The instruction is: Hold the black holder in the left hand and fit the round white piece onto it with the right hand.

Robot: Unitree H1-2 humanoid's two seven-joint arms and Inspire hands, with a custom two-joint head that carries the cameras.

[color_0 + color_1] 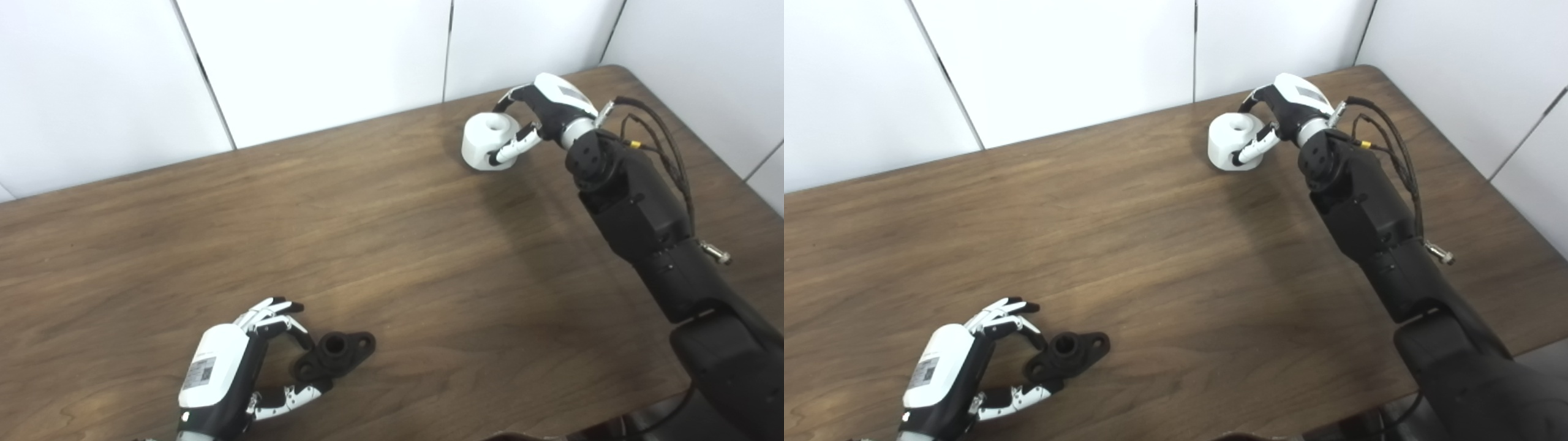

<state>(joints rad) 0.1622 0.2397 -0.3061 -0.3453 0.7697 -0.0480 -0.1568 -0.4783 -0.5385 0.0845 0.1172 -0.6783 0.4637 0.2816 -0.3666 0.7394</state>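
The black holder lies flat on the wooden table near the front left; it is a small flange with a raised round hub. My left hand is curled around its left end, with the fingers against the hub side and the thumb tip touching the near lobe. The round white piece, a short cylinder with a hole on top, sits at the far right of the table. My right hand is closed on it, with fingers over the top and the thumb across its front.
White wall panels stand right behind the table's far edge. The table's right corner is close behind the right hand. The right forearm with its cables stretches over the table's right side.
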